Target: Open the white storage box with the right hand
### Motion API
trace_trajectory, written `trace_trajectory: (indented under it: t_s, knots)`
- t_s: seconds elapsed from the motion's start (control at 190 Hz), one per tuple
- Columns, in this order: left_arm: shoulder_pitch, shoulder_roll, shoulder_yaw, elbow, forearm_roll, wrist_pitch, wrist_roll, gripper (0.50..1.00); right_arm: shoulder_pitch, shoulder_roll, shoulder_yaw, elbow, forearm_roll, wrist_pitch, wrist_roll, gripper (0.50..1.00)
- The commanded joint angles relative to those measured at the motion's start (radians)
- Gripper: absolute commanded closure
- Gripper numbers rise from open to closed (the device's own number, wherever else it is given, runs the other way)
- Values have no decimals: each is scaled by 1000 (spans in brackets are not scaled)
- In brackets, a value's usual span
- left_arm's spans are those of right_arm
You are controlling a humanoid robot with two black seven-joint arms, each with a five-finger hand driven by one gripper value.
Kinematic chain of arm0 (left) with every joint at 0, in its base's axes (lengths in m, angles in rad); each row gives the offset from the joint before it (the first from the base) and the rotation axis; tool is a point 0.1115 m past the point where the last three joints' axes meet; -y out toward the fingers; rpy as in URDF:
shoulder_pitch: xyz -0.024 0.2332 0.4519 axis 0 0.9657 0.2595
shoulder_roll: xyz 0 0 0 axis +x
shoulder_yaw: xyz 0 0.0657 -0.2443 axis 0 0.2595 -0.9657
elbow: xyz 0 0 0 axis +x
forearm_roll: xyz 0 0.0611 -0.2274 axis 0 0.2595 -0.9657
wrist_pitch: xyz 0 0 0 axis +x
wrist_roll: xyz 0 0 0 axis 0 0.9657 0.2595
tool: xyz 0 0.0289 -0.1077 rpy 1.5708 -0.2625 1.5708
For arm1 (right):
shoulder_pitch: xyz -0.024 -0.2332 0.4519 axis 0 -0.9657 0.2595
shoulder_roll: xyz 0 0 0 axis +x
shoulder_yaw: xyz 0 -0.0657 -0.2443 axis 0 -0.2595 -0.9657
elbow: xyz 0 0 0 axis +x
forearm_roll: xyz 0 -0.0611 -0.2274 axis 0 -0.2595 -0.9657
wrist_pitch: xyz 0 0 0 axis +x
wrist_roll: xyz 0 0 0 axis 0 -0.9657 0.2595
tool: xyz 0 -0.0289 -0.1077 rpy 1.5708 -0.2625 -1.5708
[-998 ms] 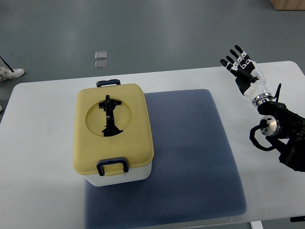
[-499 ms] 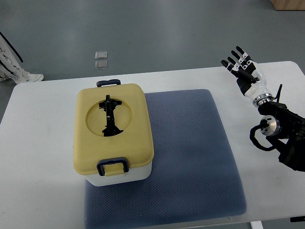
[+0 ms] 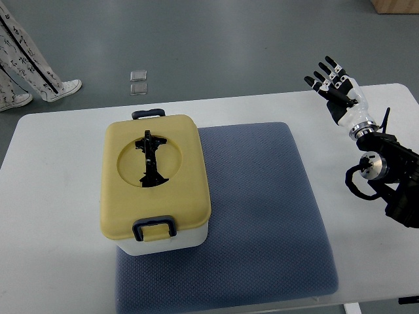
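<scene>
Right hand (image 3: pixel 338 96): mine, fingers spread, empty, raised over the worktop's (image 3: pixel 59 183) far right corner. Mat (image 3: pixel 262 209): blue, between. Box (image 3: pixel 156 183): well apart to the left, lid shut, near latch (image 3: pixel 154 227) down. Advice: cross the mat low, release that latch first, then lift the lid evenly.

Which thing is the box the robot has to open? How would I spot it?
Look at the white table, then at the blue-grey mat in its middle. The storage box sits on the mat's left edge, far from the right hand. It is the only thing with a yellow lid, a white base, dark blue latches and a black handle folded into a round dip on top.
</scene>
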Motion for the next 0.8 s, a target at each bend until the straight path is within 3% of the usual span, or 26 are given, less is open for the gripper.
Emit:
trace_trajectory:
  t_s: [0.0,0.399,0.793]
  knots:
    - [0,0,0,0,0,0,0,500,37,-5,-9,3,-14,5,-2,570]
    - [0,0,0,0,0,0,0,500,334,-43,-80,83,-554,18,-2,570]
    - [0,0,0,0,0,0,0,500,635,-54,-414,388,-1060,135,26,570]
